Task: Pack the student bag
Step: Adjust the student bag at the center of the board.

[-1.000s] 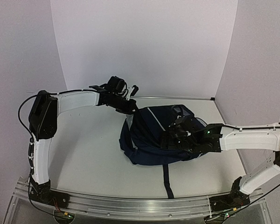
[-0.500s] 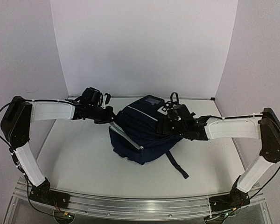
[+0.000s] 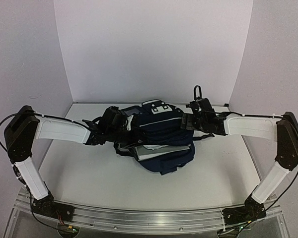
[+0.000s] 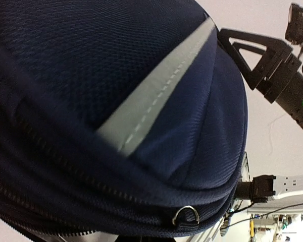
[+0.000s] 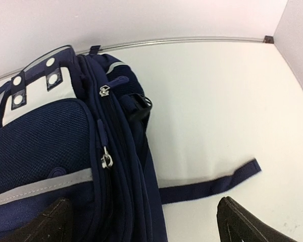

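The student bag (image 3: 161, 126), navy with grey stripes and a white riveted panel, sits bunched up mid-table. A flat grey slab like a book (image 3: 161, 150) shows in its open lower side. My left gripper (image 3: 120, 126) is pressed into the bag's left edge, shut on the fabric. In the left wrist view the bag (image 4: 116, 101) fills the frame and hides the fingers. My right gripper (image 3: 191, 119) stands open at the bag's right top. In the right wrist view its fingers (image 5: 55, 222) straddle the bag's edge (image 5: 126, 166) without touching it. A loose strap (image 5: 212, 184) lies on the table.
White walls close the table (image 3: 84, 168) at the back and both sides. A metal rail (image 3: 139, 218) runs along the near edge by the arm bases. A metal seam (image 5: 192, 40) marks the far table edge.
The bag has been pulled up and turned, so its white panel now faces up and the book shows below. My left gripper came nearer with it and closed. My right gripper moved back to the bag's right.
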Controlling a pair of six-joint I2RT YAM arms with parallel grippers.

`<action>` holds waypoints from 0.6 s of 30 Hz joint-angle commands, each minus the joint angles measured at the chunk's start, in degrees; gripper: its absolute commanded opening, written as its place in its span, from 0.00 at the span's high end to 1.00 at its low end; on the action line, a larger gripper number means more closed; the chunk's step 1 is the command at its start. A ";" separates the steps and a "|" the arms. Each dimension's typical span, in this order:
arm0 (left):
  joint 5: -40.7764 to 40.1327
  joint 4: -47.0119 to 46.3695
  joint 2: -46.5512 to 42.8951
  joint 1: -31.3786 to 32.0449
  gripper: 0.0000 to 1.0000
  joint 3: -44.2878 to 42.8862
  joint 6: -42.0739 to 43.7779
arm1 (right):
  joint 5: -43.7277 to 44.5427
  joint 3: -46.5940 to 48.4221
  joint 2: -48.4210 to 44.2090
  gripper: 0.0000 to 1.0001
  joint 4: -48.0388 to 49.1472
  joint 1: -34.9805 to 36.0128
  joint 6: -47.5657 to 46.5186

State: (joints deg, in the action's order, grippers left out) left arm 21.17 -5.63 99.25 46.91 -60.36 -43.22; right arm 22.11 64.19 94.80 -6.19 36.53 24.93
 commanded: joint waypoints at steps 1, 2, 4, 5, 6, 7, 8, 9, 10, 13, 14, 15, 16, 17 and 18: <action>5.91 -5.36 1.10 2.47 0.83 -5.91 -0.07 | -3.95 -1.73 -9.64 0.02 -5.81 0.90 -8.45; 5.47 -4.52 0.09 2.48 0.69 -5.98 0.58 | -5.20 -2.06 -11.27 0.02 -6.50 1.35 -9.32; 4.20 -1.71 -2.13 2.43 0.45 -5.83 2.71 | -7.40 -2.36 -14.56 0.02 -7.82 2.68 -10.72; 3.06 0.55 -3.42 2.37 0.38 -5.45 3.60 | -8.11 -2.39 -16.44 0.02 -8.27 3.80 -11.14; 1.99 2.45 -4.92 2.27 0.30 -4.75 4.52 | -8.82 -2.40 -17.97 0.02 -8.70 5.36 -11.48; 1.12 4.41 -6.70 2.01 0.26 -3.90 5.15 | -9.84 -2.40 -19.38 0.02 -8.86 6.72 -11.79; 0.60 5.93 -8.56 1.48 0.20 -2.58 5.40 | -10.75 -2.32 -20.28 0.02 -8.91 8.55 -11.98; 0.50 7.11 -10.22 0.72 0.16 -0.76 5.44 | -11.38 -2.18 -20.85 0.02 -8.92 10.25 -12.09; 0.66 7.84 -11.97 -0.21 0.12 0.76 5.42 | -11.73 -1.86 -20.91 0.02 -8.92 12.18 -12.17; 1.34 8.35 -17.41 -3.29 0.01 7.50 4.87 | -11.67 -0.55 -18.58 0.17 -9.00 17.44 -12.11; 2.68 8.45 -18.17 -4.71 0.01 9.33 4.70 | -11.79 0.08 -16.98 0.21 -9.01 18.36 -12.23; 3.70 8.69 -19.10 -6.11 0.00 10.91 4.38 | -11.91 0.79 -15.28 0.25 -9.02 19.62 -12.58; 4.02 8.59 -19.64 -7.30 0.00 12.58 3.88 | -11.78 1.38 -13.01 0.27 -9.06 20.51 -12.98; 4.26 7.62 -20.13 -8.52 0.00 14.51 3.43 | -11.36 2.16 -11.14 0.29 -9.13 21.43 -13.53; 4.70 6.45 -20.36 -9.55 0.00 16.56 3.10 | -10.90 2.97 -9.67 0.31 -9.34 22.30 -14.19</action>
State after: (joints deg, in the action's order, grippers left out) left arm 24.11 0.64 80.35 40.95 -49.85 -39.30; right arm 11.14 63.81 78.84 -13.90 56.10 12.97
